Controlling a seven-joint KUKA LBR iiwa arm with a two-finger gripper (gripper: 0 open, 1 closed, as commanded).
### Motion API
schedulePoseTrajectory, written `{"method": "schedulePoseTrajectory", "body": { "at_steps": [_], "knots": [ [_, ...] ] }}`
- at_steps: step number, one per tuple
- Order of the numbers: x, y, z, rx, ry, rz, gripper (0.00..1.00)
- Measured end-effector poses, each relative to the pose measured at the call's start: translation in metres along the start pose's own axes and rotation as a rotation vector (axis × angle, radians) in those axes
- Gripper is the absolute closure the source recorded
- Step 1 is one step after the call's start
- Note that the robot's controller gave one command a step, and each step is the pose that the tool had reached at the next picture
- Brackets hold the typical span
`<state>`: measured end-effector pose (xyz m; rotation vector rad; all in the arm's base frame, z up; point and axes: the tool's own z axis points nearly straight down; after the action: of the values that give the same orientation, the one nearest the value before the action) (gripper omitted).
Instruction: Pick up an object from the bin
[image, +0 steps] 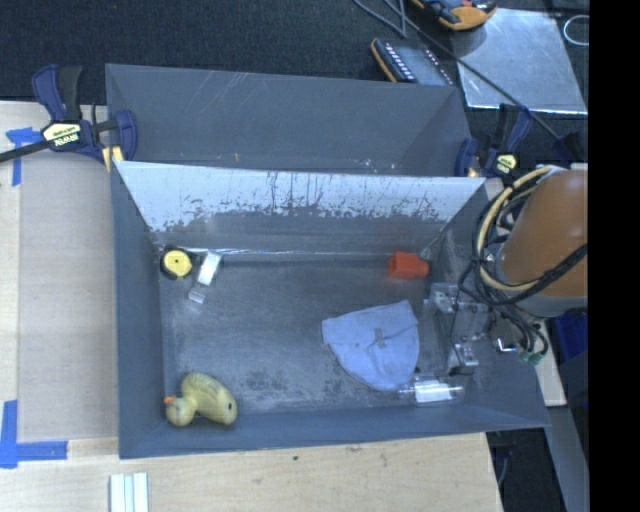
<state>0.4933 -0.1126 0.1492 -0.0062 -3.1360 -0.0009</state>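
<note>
Grey bin (140, 330) floor bears a crumpled pale-blue cloth (375, 345), right side. Gripper (450, 352) sits just beside it; jaw state indeterminable.

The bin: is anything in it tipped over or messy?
Yes, a little. The yellow rubber duck in the near left corner seems to lie on its side, not upright. The blue cloth near the right wall is crumpled, not flat. The bin's far wall is streaked with dark marks.

We see a pale blue crumpled cloth (375, 345), a yellow rubber duck (203, 400), a small orange block (407, 265), and a streak-marked grey metal bin (280, 330).
</note>
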Motion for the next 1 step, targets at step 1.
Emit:
{"method": "schedulePoseTrajectory", "body": {
  "at_steps": [1],
  "knots": [
    [-0.0019, 0.0005, -0.0046, 0.001, -0.009, -0.004, 0.00]
  ]
}}
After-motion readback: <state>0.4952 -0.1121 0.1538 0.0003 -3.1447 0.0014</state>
